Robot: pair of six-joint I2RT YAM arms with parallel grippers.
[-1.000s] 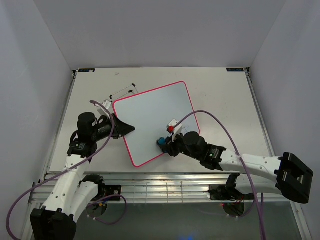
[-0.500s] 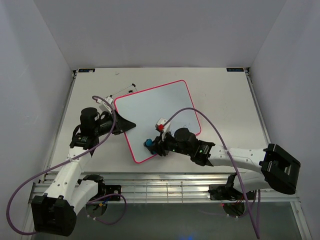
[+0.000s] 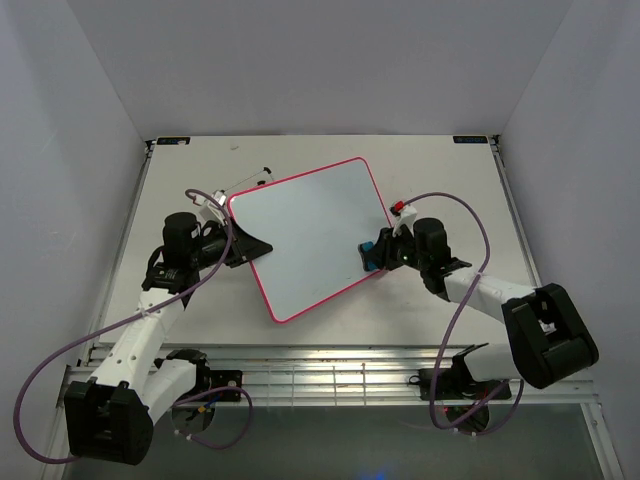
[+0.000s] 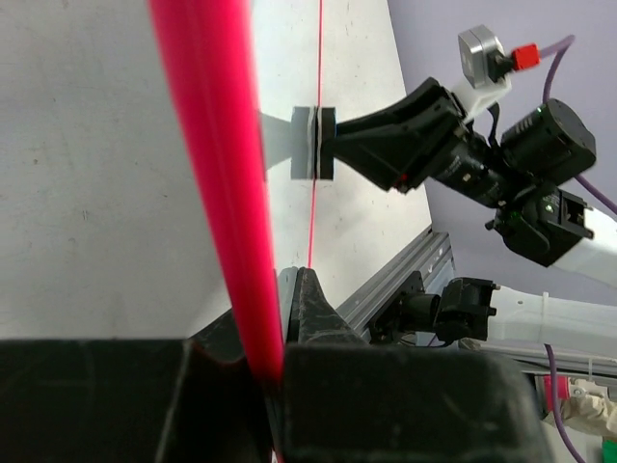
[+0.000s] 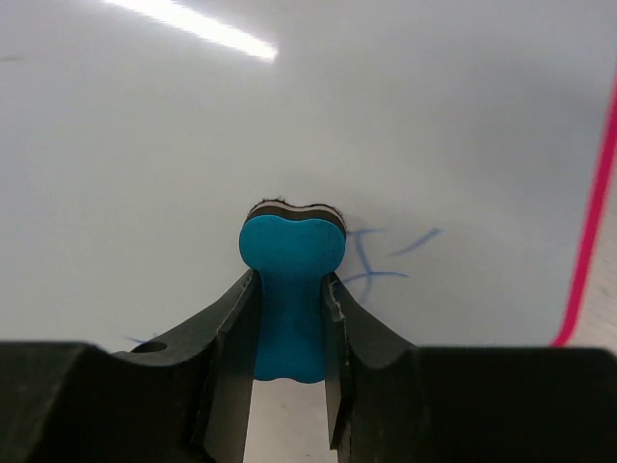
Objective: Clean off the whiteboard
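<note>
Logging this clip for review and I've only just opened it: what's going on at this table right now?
The left hand is shut on the pink-red frame of the whiteboard at its left edge, apparently steadying it. The right hand grips the blue eraser and presses it to the board near the right edge. A few faint blue marks beside the eraser are not yet wiped; the rest of the surface looks clean.

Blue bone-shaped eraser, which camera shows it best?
Right wrist: the blue bone-shaped eraser sits centre frame, clamped in the right gripper against the white pink-framed whiteboard. The top view shows a small blue patch; the left wrist, a dark edge-on sliver.
</note>
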